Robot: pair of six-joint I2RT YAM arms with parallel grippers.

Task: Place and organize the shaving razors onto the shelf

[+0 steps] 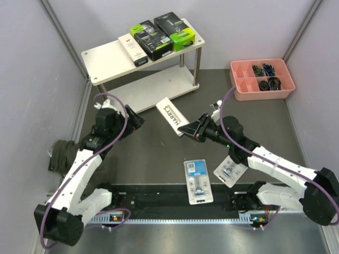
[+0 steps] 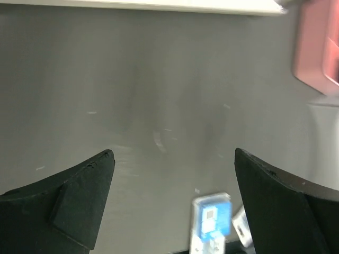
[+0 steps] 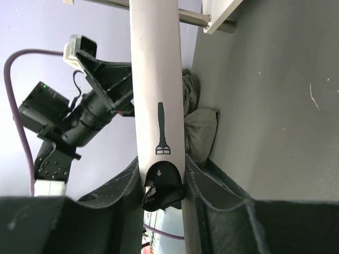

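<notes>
Plainly, the slim white "Harry's" cardboard box [image 1: 170, 115] is our worry. Pinched only at its near end, it could swing or slide out of the grip. Its far end sits just off the front edge of the pale two-tier wooden shelf [image 1: 103, 57], so it could snag the lower board or a metal post. We also judge the top board crowded, and a careless push might shove the black-and-lime razor packs [image 1: 149, 38] there. The box juts forward from the right pincer [image 1: 186, 128], which is clenched on its short end, over the middle of the dark tabletop [image 1: 159, 159]. The left pincer [image 1: 136, 120] hangs released and empty, just left of the box.
</notes>
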